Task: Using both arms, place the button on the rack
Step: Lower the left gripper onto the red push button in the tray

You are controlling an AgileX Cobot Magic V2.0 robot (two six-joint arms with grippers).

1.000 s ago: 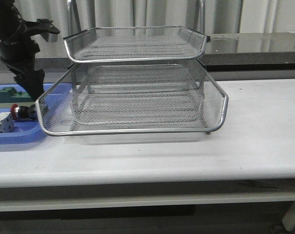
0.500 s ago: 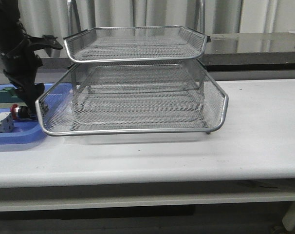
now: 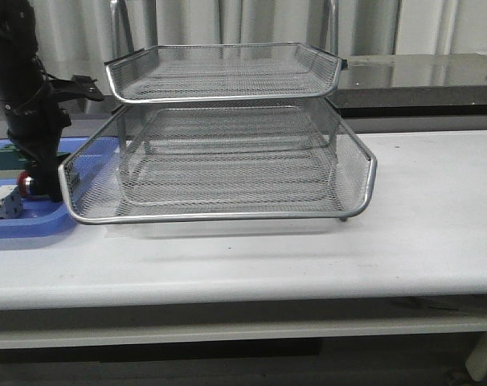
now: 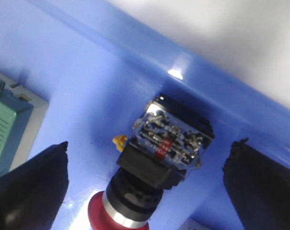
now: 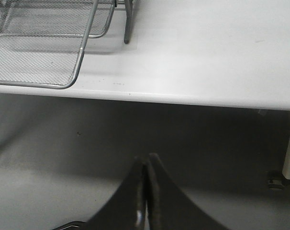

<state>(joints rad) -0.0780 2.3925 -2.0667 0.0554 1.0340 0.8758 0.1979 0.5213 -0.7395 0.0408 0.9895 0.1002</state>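
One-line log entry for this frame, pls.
phase: pre-grasp | left pincer: open, astride button in blue tray | right pincer: shut, off table | rack: no button

Rack [image 3: 227, 137] on the table [image 3: 420, 217], tray [image 3: 26, 221] left of it (button [image 4: 157, 160] inside)

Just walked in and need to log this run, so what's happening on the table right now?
The left end effector is down in the blue tray, open, with its fingers on either side of the button, which lies on the tray floor ungripped. The rack stands on the table beside the tray, with nothing visible in its trays. The right end effector is shut and held off the table's front edge, holding nothing.
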